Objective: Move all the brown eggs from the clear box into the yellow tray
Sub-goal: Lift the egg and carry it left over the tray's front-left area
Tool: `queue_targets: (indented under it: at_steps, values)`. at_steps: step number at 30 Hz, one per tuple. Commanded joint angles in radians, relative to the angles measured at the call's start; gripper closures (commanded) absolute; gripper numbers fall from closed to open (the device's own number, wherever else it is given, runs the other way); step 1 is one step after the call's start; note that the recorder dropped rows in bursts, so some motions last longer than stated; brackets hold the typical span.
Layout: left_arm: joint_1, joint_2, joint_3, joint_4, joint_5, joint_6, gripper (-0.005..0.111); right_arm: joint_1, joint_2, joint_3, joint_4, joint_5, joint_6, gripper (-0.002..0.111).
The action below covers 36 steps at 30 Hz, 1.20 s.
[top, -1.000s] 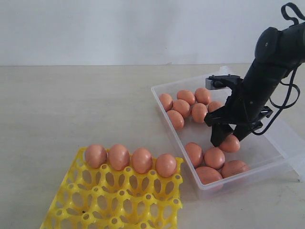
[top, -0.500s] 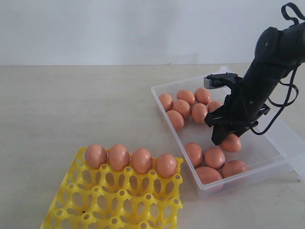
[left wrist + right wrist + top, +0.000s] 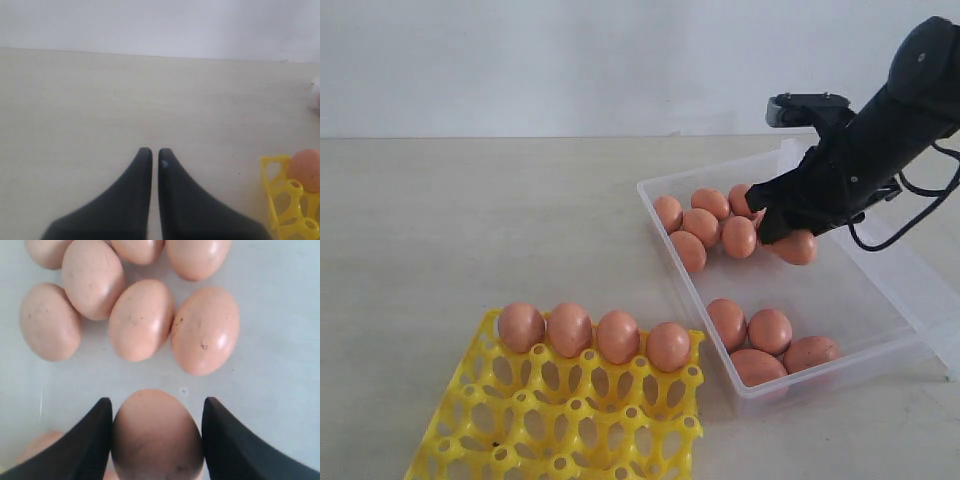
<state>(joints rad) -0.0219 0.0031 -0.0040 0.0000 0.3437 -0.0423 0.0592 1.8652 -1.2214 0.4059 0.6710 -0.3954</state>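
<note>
One egg (image 3: 798, 248) gripped across its widest part in my right pincer (image 3: 783, 232), hanging above box (image 3: 685, 290) — others lie inside, four sit in tray (image 3: 570, 420). Shell smooth, light, brittle — squeeze gently, sides only. Left pincer (image 3: 151, 155) shut, empty, over surface (image 3: 100, 100).

the right arm (image 3: 885, 115) reaches in from the right, slanting down and leftward, with the right gripper (image 3: 157, 404) pointing downward. its two black fingers (image 3: 90, 440) clamp either side of one brown egg (image 3: 156, 440). the left gripper (image 3: 154, 154) sits high, fingers pressed almost together.
</note>
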Motion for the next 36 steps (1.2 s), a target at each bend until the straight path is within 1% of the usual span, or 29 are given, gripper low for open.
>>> queue_targets:
  at_steps: [1,4,6,9,14,17,22,25,28,30,36]
  values:
    - [-0.001,-0.003,0.004,0.000,-0.006,0.004,0.103,-0.008,-0.106,0.137,0.035,-0.133,-0.028,0.108]
    - [-0.001,-0.003,0.004,0.000,-0.006,0.004,0.103,0.013,-0.191,0.252,0.161,-0.275,-0.153,0.108]
    - [-0.001,-0.003,0.004,0.000,-0.006,0.004,0.103,0.048,-0.253,0.311,0.286,-0.349,-0.304,0.108]
    - [-0.001,-0.003,0.004,0.000,-0.006,0.004,0.103,0.125,-0.329,0.344,0.454,-0.394,-0.577,0.108]
    - [-0.001,-0.003,0.004,0.000,-0.006,0.004,0.103,0.294,-0.375,0.324,0.679,-0.406,-0.889,0.108]
    - [-0.001,-0.003,0.004,0.000,-0.006,0.004,0.103,0.404,-0.373,0.312,0.790,-0.406,-1.008,0.108]
    - [-0.001,-0.003,0.004,0.000,-0.006,0.004,0.103,0.557,-0.339,0.312,0.994,-0.412,-1.236,0.108]
    - [-0.001,-0.003,0.004,0.000,-0.006,0.004,0.103,0.627,-0.291,0.312,1.154,-0.392,-1.396,0.108]
    - [-0.001,-0.003,0.004,0.000,-0.006,0.004,0.103,0.650,-0.227,0.312,1.338,-0.317,-1.566,0.108]
    - [-0.001,-0.003,0.004,0.000,-0.006,0.004,0.103,0.650,-0.177,0.299,1.338,-0.243,-1.611,0.108]
    - [-0.001,-0.003,0.004,0.000,-0.006,0.004,0.103,0.650,-0.106,0.185,1.338,-0.202,-1.519,0.108]
